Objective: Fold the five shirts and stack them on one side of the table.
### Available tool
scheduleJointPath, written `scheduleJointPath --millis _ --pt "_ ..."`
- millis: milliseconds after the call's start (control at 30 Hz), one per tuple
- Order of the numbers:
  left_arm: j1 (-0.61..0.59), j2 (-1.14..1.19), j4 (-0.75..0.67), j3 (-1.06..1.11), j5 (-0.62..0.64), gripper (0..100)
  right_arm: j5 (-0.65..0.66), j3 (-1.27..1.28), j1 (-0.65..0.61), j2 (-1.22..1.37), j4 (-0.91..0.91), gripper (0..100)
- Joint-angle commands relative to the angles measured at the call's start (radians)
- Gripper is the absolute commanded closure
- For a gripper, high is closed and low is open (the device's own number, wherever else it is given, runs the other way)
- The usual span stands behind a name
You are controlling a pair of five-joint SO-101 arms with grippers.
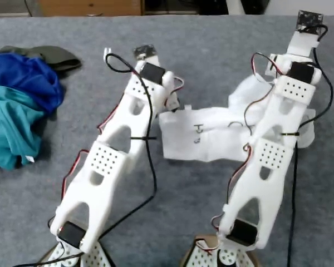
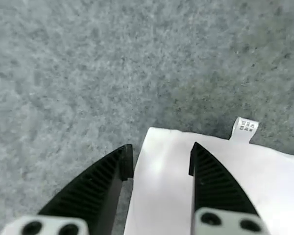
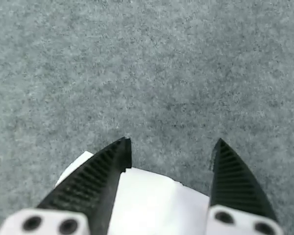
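Grey table point(image 1: 211, 50) carries a white shirt point(image 1: 206, 142) stretched side to side; left fingers point(image 2: 95, 188) and right fingers point(image 3: 95, 178) gape, empty.

I read nothing here; care tag point(image 2: 246, 128) on white shirt point(image 2: 274, 186) carries print too small; dark marks point(image 1: 197, 133) on shirt illegible.

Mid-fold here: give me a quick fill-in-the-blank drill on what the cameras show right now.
1. The shirt lying between the two arms is ____.
2. The left gripper, over that shirt's corner, is ____, not shut.
3. In the high view, the pile of unfolded shirts lies toward the ____ edge.
4. The table cover is ____.
Missing words: white; open; left; gray.
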Motion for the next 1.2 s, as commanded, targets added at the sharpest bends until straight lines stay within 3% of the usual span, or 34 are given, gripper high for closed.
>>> scheduleJointPath --millis 0,300,500,667,867,1000,1167 --pt "0.006 0.019 -0.057 -0.025 0.002 80 -0.005 -0.038 -0.016 -0.012 -0.025 73.4" --pt "0.0 0.099 -0.16 -0.025 0.008 81 -0.005 -0.038 -0.007 -0.012 -0.025 73.4" --pt "-0.002 0.099 -0.164 -0.025 0.002 98 -0.005 -0.038 -0.013 -0.012 -0.025 73.4" --pt "-0.021 0.09 -0.16 -0.049 -0.046 98 -0.005 -0.039 -0.015 -0.019 -0.014 73.4" --pt "-0.124 0.045 -0.089 -0.321 -0.18 98 0.003 -0.038 -0.059 -0.13 0.16 73.4" --pt "-0.239 -0.082 0.032 -0.311 -0.31 98 0.133 -0.038 -0.122 -0.242 0.264 73.4" --pt "-0.379 -0.205 0.032 -0.313 -0.35 98 0.241 -0.028 -0.166 -0.292 0.333 73.5"
